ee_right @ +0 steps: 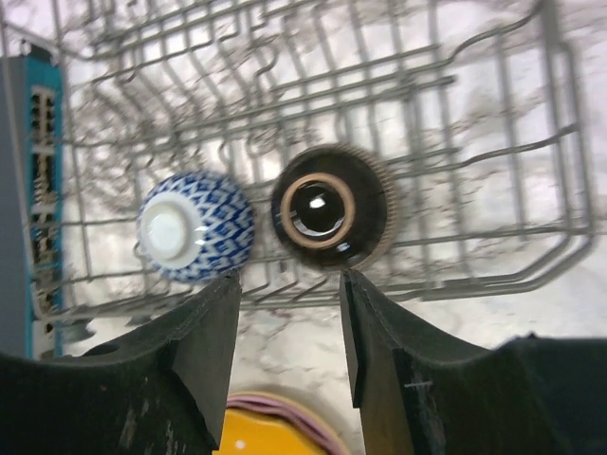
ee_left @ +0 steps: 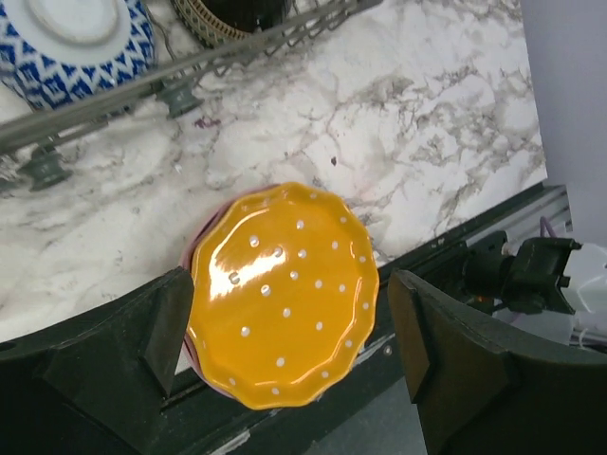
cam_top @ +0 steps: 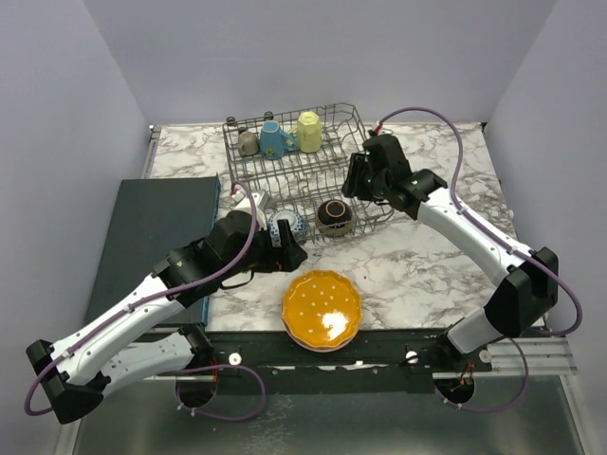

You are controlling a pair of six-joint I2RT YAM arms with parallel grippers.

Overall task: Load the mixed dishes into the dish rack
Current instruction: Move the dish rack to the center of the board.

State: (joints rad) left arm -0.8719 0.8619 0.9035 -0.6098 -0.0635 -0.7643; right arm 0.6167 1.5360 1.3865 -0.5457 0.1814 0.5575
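Observation:
The grey wire dish rack (cam_top: 285,175) stands at the back of the marble table. It holds a grey mug (cam_top: 248,143), a blue mug (cam_top: 273,139) and a yellow mug (cam_top: 308,132) in its far row. A blue patterned bowl (cam_top: 287,225) and a brown bowl (cam_top: 334,215) sit upside down in its near row. An orange white-dotted plate (cam_top: 321,308) tops a stack of pink plates at the table's near edge. My left gripper (cam_top: 289,254) is open and empty above that plate (ee_left: 280,294). My right gripper (cam_top: 353,180) is open and empty over the rack, above the brown bowl (ee_right: 327,209).
A dark flat mat (cam_top: 161,223) lies left of the rack. The table's near edge with the black mounting rail (cam_top: 379,346) runs just below the plate stack. Grey walls close in the back and sides.

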